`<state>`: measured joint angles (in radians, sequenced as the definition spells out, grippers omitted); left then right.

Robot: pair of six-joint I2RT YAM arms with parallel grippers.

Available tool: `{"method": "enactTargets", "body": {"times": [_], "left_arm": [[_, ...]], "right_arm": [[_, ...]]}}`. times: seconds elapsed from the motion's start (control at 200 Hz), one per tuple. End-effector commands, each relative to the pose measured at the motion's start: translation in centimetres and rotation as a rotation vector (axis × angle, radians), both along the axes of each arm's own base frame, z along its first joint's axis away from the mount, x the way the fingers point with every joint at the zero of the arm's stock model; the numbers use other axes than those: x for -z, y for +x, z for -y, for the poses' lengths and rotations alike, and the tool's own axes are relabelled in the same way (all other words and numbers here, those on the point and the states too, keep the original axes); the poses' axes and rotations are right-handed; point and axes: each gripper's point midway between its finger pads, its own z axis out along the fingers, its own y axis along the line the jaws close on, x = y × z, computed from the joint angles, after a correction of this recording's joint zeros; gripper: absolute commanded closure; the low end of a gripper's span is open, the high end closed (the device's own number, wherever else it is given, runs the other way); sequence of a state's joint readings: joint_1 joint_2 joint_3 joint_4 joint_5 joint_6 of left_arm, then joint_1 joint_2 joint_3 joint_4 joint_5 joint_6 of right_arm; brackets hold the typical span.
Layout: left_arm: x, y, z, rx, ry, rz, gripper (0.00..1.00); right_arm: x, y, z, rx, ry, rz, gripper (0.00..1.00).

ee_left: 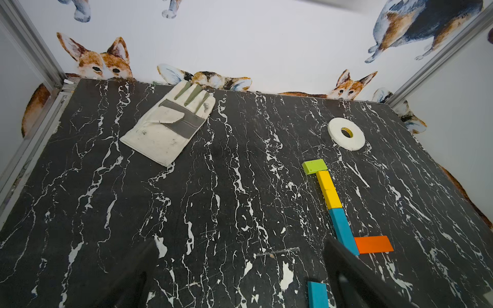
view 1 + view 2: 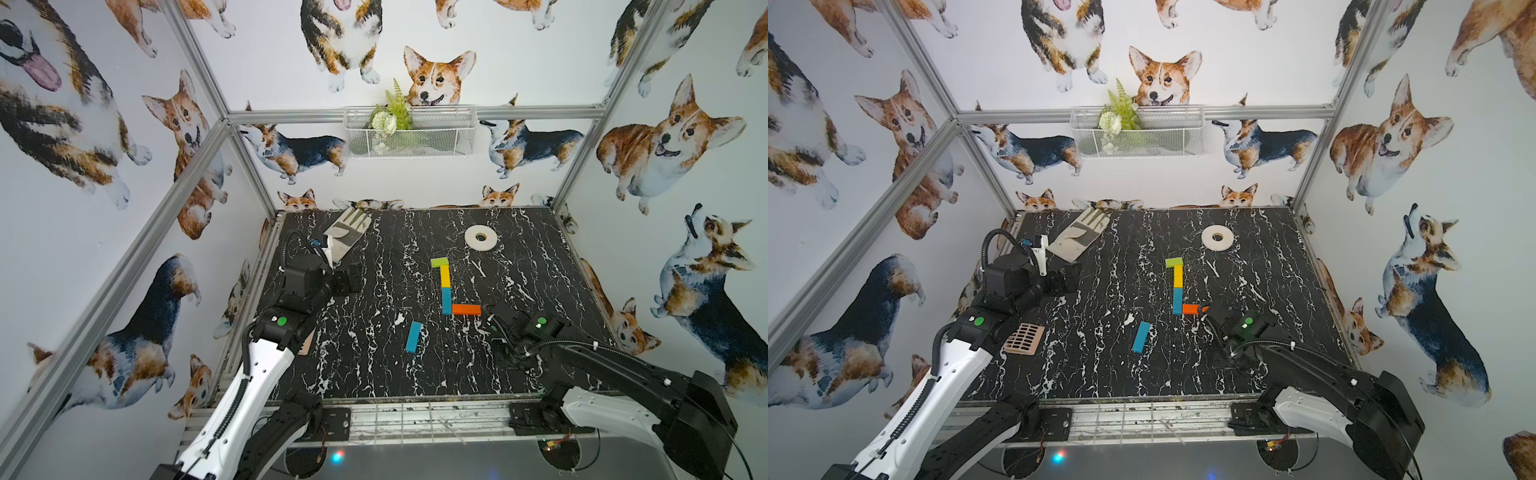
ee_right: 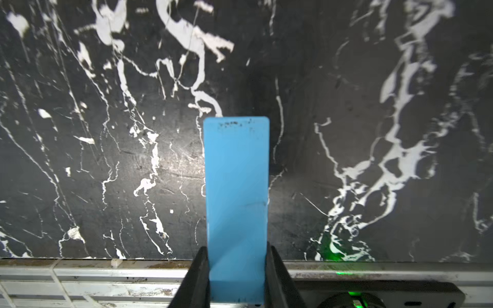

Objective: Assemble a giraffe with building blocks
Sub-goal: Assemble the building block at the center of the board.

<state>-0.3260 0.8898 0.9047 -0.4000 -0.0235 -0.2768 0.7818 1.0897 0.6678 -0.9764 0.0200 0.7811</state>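
The giraffe [image 2: 448,286] is half built on the bench [image 2: 365,374]. The green block [image 2: 439,262] makes the head. Below it the yellow block [image 2: 445,276] and the neck blue [image 2: 446,300] run end to end in a straight line. The orange block [image 2: 466,309] juts sideways from the foot of the neck as the body. No legs are laid yet, so the leg step seems to be in hand.

The right tool [image 3: 236,250] is pressed together on the held blue [image 3: 236,186], pinching one end across its width in the right wrist view. The block's free end points out over bare bench close to the front rail. I cannot tell whether that end touches the surface. In both top views this arm sits just beside the orange block's outer end, and it hides the block it carries.

The left tool [image 1: 240,245] is spread wide and empty, off to the left side near the glove [image 2: 347,232]. The loose blue [image 2: 414,337] lies flat and slightly angled, in front of the figure and apart from it.

The next move likely calls for bringing the held blue to the orange block's underside, angled outward, and setting it down touching without nudging the body. The loose blue would then make the second leg.
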Motion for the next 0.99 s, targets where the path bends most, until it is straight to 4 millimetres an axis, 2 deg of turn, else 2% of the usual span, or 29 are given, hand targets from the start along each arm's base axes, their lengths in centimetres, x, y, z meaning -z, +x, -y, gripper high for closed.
{"method": "enactTargets", "body": {"times": [0.0, 0.245, 0.43, 0.986], "left_arm": [[-0.9, 0.3, 0.2, 0.0, -0.029, 0.027, 0.0], [-0.9, 0.3, 0.3, 0.003, -0.027, 0.026, 0.0], [-0.9, 0.3, 0.2, 0.002, -0.026, 0.026, 0.0], [-0.9, 0.3, 0.2, 0.0, -0.025, 0.028, 0.0]], "right_arm": [[0.9, 1.2, -1.7, -0.043, 0.038, 0.001, 0.89], [1.3, 4.6, -3.2, -0.164, -0.041, 0.019, 0.89], [1.8, 6.0, -3.7, -0.22, -0.038, 0.027, 0.89], [3.2, 6.9, -2.3, -0.192, -0.039, 0.007, 0.9]]}}
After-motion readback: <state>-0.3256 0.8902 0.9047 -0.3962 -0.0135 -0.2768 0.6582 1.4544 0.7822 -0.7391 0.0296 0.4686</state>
